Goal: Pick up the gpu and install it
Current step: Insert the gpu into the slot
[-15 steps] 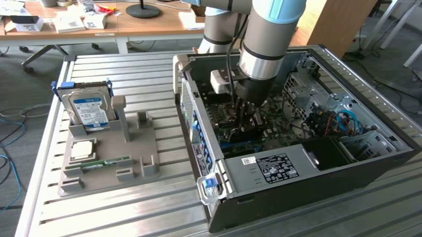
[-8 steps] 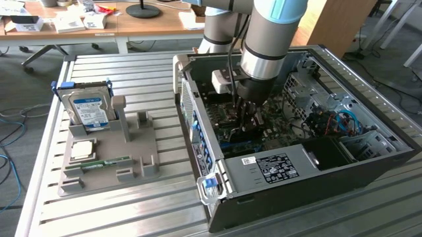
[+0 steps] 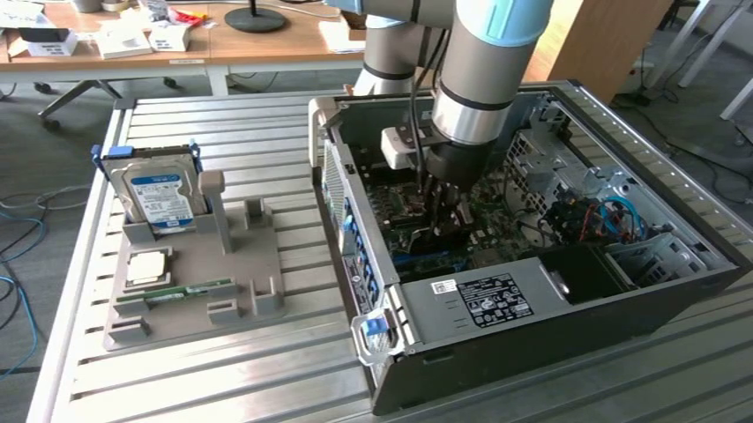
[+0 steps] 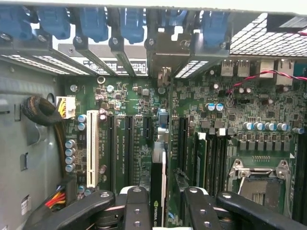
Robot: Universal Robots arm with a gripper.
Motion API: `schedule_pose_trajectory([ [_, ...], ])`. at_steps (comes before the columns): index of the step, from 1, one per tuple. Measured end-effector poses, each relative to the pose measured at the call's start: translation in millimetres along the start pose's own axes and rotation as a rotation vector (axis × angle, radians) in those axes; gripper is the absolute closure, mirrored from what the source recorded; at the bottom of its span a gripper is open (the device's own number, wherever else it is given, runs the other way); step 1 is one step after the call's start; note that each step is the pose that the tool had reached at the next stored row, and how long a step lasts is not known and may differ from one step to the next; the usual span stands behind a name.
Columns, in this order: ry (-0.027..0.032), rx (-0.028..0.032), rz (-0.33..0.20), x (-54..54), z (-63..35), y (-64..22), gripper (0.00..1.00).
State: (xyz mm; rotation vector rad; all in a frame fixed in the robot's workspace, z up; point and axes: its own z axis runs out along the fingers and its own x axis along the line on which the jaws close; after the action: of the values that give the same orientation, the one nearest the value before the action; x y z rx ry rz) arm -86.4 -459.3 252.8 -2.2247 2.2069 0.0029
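Observation:
The gpu (image 4: pixel 157 191) is a thin dark card seen edge-on, standing upright between my fingers (image 4: pixel 136 206) over the long black slots of the motherboard (image 4: pixel 124 105). Its metal bracket (image 4: pixel 163 60) reaches the case's back panel among the blue slot clips. My gripper (image 4: pixel 166 203) is part open around the gpu. In the exterior view the gripper (image 3: pixel 442 198) is lowered deep into the open computer case (image 3: pixel 518 304), just above the motherboard, and hides the card.
A grey holder tray (image 3: pixel 242 264) at the exterior view's left carries the silver hard drive (image 3: pixel 159 198), a square chip (image 3: pixel 147 264) and a green memory stick (image 3: pixel 189 291). Beside the gpu lie a white slot (image 4: pixel 92 148), memory slots and the processor socket (image 4: pixel 254 184); cables (image 3: pixel 600 220) crowd the case's far side.

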Motion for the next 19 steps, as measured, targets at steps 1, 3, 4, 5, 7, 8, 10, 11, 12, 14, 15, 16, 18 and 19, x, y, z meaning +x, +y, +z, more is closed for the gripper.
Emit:
schedule_pose_trajectory([
  [1, 0.0003, -0.0002, 0.0, 0.0, 0.1, 0.0, 0.67],
  [3, -0.0001, 0.0, 0.0, 0.0, 1.4, 0.0, 0.67],
  [4, -0.0001, 0.0, 0.0, 0.0, 2.2, 0.0, 0.67],
  [5, 0.0001, -0.0001, 0.0, 0.0, 2.7, 0.0, 0.67],
  [7, 0.0, -0.0001, 0.0, 0.0, 3.8, 0.0, 0.67],
  [8, 0.0003, -0.0001, 0.0, 0.1, 4.0, 0.0, 0.67],
  [10, 0.0003, -0.0001, 0.0, 0.1, 4.2, 0.0, 0.67],
  [11, 0.0002, -0.0001, 0.0, 0.1, 4.2, 0.0, 0.67],
  [12, -0.0001, 0.0, 0.0, 0.0, 4.7, 0.0, 0.67],
  [14, 0.0, 0.0, 0.0, 0.0, 5.1, 0.0, 0.67],
  [15, 0.0001, 0.0, 0.0, 0.0, 5.1, 0.0, 0.67],
  [16, 0.0001, -0.0001, 0.0, 0.0, 5.1, 0.0, 0.67],
  [18, 0.0001, 0.0, 0.0, 0.0, 5.1, 0.0, 0.67],
  [19, 0.0001, -0.0001, 0.0, 0.0, 5.1, 0.0, 0.67],
])
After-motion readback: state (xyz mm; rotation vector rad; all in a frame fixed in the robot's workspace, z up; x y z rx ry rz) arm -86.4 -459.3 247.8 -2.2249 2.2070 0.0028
